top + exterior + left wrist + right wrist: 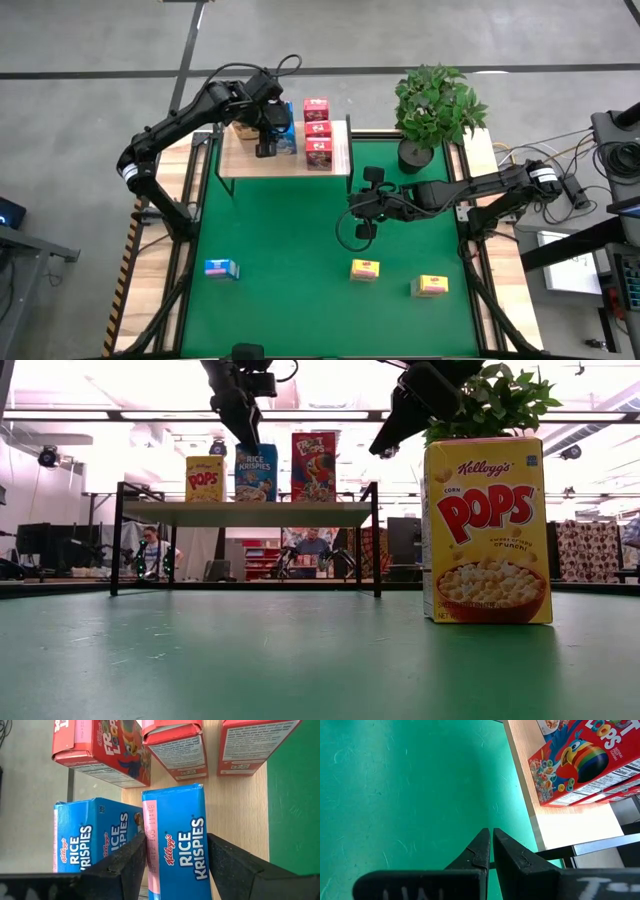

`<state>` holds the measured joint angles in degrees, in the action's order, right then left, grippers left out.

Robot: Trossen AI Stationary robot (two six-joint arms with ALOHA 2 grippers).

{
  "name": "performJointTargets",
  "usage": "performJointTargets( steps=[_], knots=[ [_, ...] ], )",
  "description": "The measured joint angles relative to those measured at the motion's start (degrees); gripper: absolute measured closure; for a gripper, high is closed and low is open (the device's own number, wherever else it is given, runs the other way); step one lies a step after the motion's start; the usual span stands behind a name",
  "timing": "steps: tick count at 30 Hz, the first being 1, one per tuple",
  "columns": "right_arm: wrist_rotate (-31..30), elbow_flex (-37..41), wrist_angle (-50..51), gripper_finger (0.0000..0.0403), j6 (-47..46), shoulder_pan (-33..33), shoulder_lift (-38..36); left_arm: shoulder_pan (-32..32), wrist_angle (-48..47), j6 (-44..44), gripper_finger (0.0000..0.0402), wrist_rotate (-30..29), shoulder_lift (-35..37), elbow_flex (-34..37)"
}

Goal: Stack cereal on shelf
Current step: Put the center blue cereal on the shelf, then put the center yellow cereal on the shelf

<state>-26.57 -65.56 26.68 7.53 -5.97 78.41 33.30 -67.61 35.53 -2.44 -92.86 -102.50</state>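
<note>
The left gripper (175,865) is over the shelf (285,160) at the far side of the table. Its two fingers (125,865) stand on each side of a blue cereal box (175,840). One finger looks pressed on the box's side; a thin gap shows at the other, so I cannot tell if it is squeezing the box. A second blue box (90,837) sits just beside it. Both stand upright, long side up and down.

Three red boxes (317,132) stand in a row on the right part of the shelf. A yellow box (204,478) stands at the shelf's left end; from above the arm hides part of it.

The right gripper (489,851) hangs above the green mat (290,230) near the shelf's right end. Its fingers are pressed together and hold nothing.

On the near mat, well apart, are one more blue box (221,268) and two yellow boxes (365,269) (431,286). The bottoms of the blue boxes on the shelf are cut off behind the fingers.
</note>
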Motion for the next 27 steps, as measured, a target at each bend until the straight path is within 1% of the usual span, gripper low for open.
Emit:
performJointTargets(
  steps=[4, 15, 23, 27],
  knots=[
    [0.0, 0.0, 0.0, 0.0390, 0.0, 0.0, 0.0, 0.0, 0.0, 0.0, 0.0213, 0.0, 0.0, 0.0],
    [0.0, 0.0, 0.0, 0.0390, 0.0, 0.0, 0.0, -0.2, -0.1, -0.1, 0.0168, 0.0, 0.0, 0.0],
    [0.0, 0.0, 0.0, 0.0390, 0.0, 0.0, 0.0, -2.4, -0.4, -2.0, 0.0167, 0.0, 1.8, 0.0],
    [0.0, 0.0, 0.0, 0.0390, 0.0, 0.0, 0.0, -4.3, -2.4, -4.0, 0.0168, 0.0, 2.1, -2.3]
  ],
)
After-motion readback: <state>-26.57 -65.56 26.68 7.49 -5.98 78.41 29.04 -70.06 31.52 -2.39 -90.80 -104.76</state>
